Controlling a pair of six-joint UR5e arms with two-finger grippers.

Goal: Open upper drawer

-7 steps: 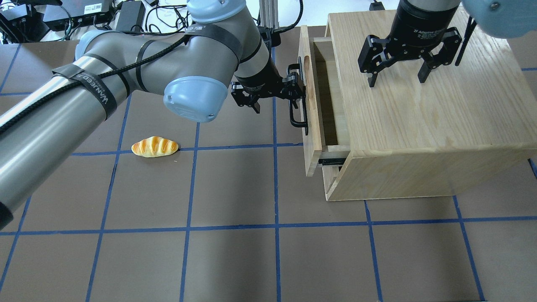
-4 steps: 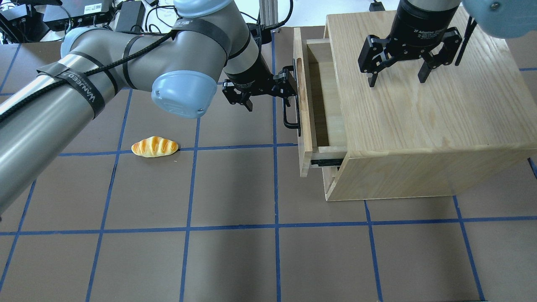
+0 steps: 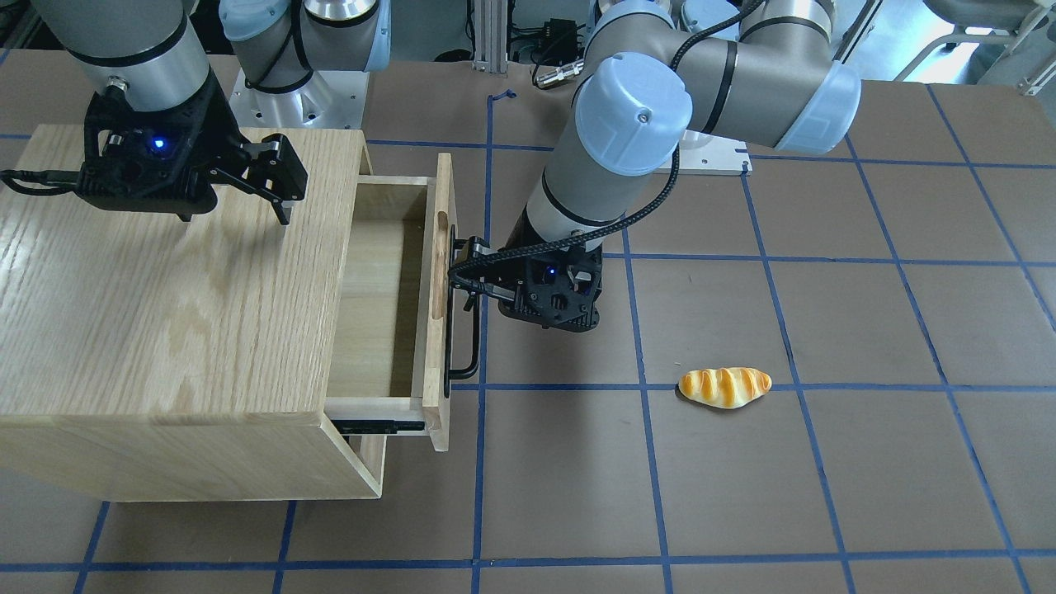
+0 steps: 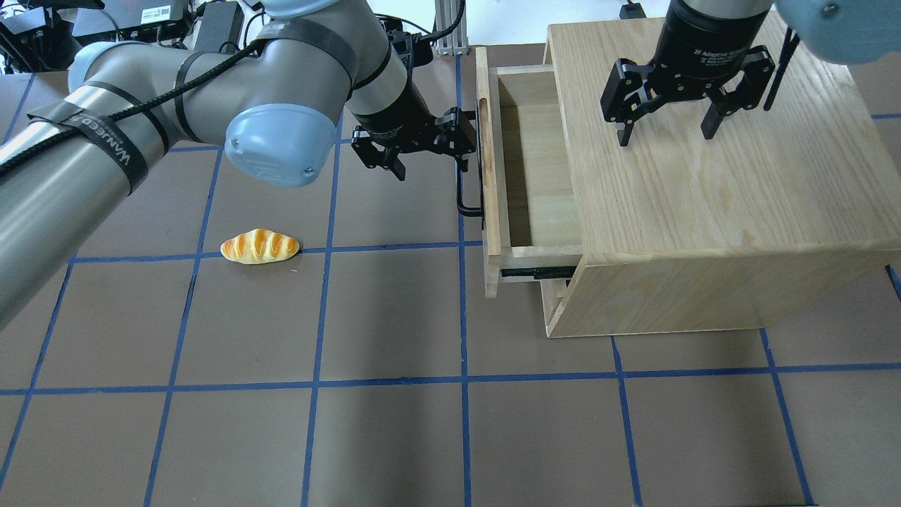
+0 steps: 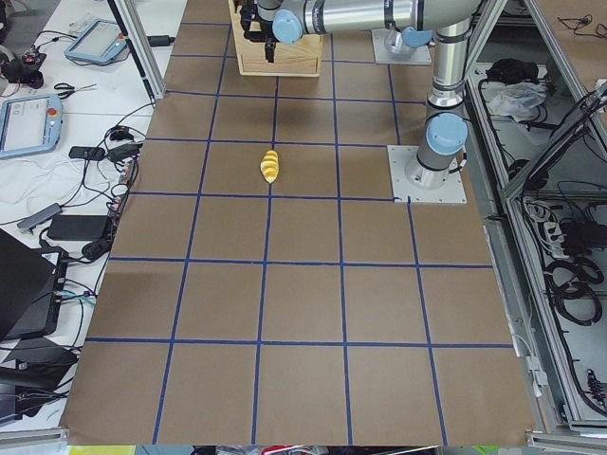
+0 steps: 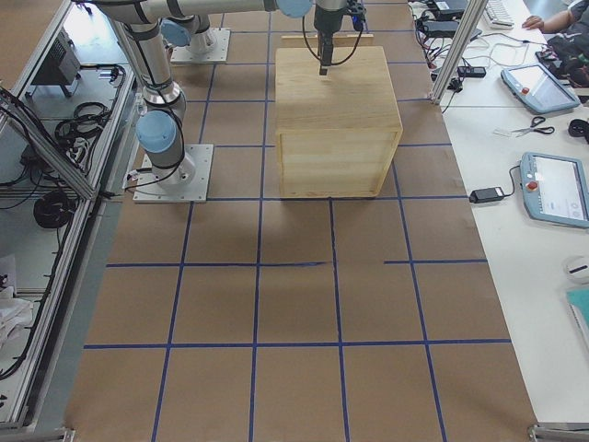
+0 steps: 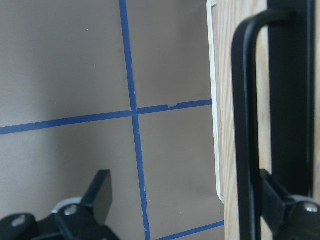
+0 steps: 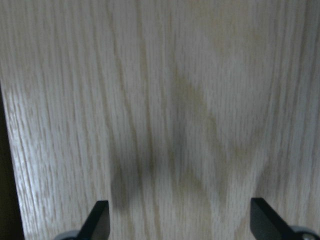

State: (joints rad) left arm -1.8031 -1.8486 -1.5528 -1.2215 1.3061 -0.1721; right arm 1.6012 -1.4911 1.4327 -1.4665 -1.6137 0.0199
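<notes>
Drawer: the light oak, wide and shallow upper drawer [image 4: 538, 162] stands partly out of the big oak cabinet casing [image 4: 739, 211]. Its front panel faces the robot's left, and the part of its floor that shows is bare.
Left gripper: the left gripper [image 4: 429, 156] is at the drawer's long black metal bar handle [image 4: 461, 197] with its jaws spread wide, clamping nothing. One finger [image 7: 285, 205] is hooked between bar and panel; the other [image 7: 100, 192] hangs out over the table (a hook, not a pinch).
Step in hand: drawing the drawer out; a good part of its travel looks left.
Doing it well: pull straight along the black slide rail [image 4: 538, 272], square to the panel and level, so the hooked finger does not ride off the bar. The finger sits toward the handle end nearer the robot, so a slow, even pull should keep the drawer from skewing.
Right gripper: the right gripper [image 4: 667, 134] is spread and holds nothing, with its fingertips pointing down at the casing top. Whether they touch the wood cannot be told; if they press, that would steady the casing.
Around: a yellow-orange striped bread-roll toy [image 4: 260, 246] lies on the brown table mat with blue tape lines [image 4: 394, 436], well apart from the drawer.
In the way: the roll lies ahead in the pull line, well beyond the drawer. The likelier trouble is the casing sliding along with the drawer.
</notes>
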